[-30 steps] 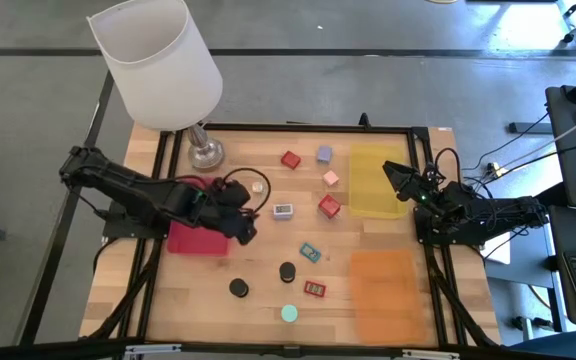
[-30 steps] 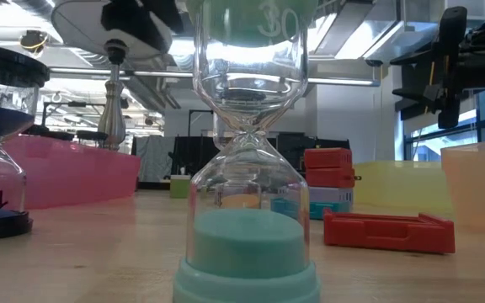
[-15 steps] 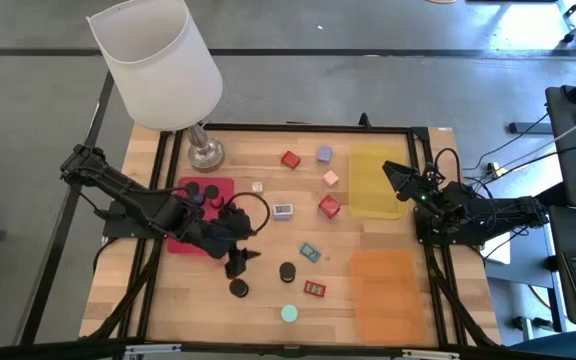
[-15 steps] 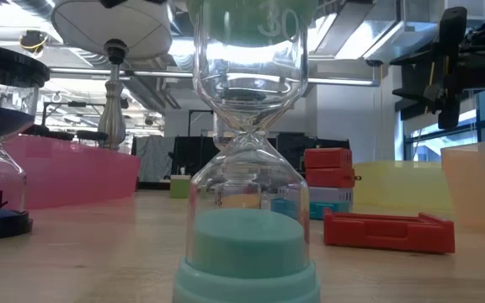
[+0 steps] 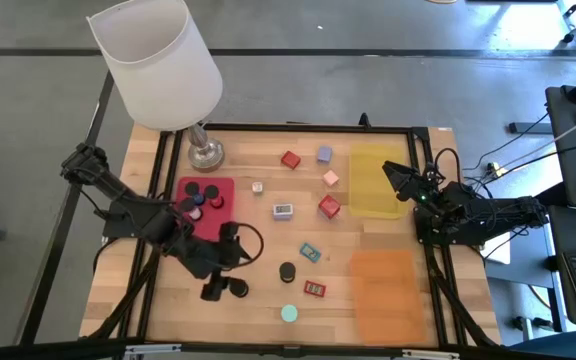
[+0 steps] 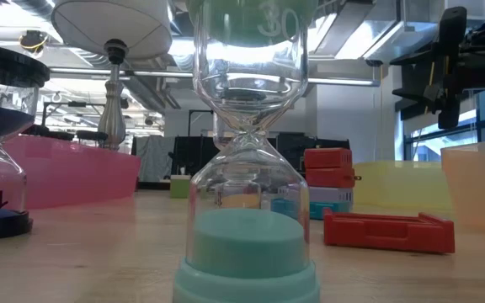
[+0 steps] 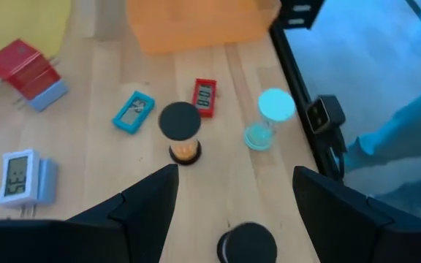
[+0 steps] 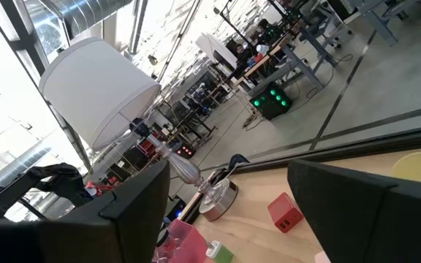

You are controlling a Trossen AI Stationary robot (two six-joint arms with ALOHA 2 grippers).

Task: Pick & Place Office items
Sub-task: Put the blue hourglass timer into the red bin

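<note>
Two arms show over the table; the left gripper [image 5: 216, 289] hovers high, fingers spread apart and holding nothing, just beside the black timer [image 5: 238, 288], which in the left wrist view sits between its fingertips [image 7: 156, 193]; taking that black timer as landmark, a second black-capped timer [image 5: 286, 271] stands near it toward the right arm, the teal timer [image 5: 288, 313] lies beyond that toward the table's front edge, and the flat red piece [image 5: 314, 289] and flat teal piece [image 5: 310, 252] lie farther the same way; the white clock [image 5: 283, 210] and red block [image 5: 329, 207] sit well apart from it toward the lamp [image 5: 158, 60]; the red mat [image 5: 211, 220], near the timer on the lamp side, carries several dark round pieces [image 5: 196, 190]; the right gripper [image 5: 396, 180] waits over the yellow mat [image 5: 373, 180], fingers apart and empty.
</note>
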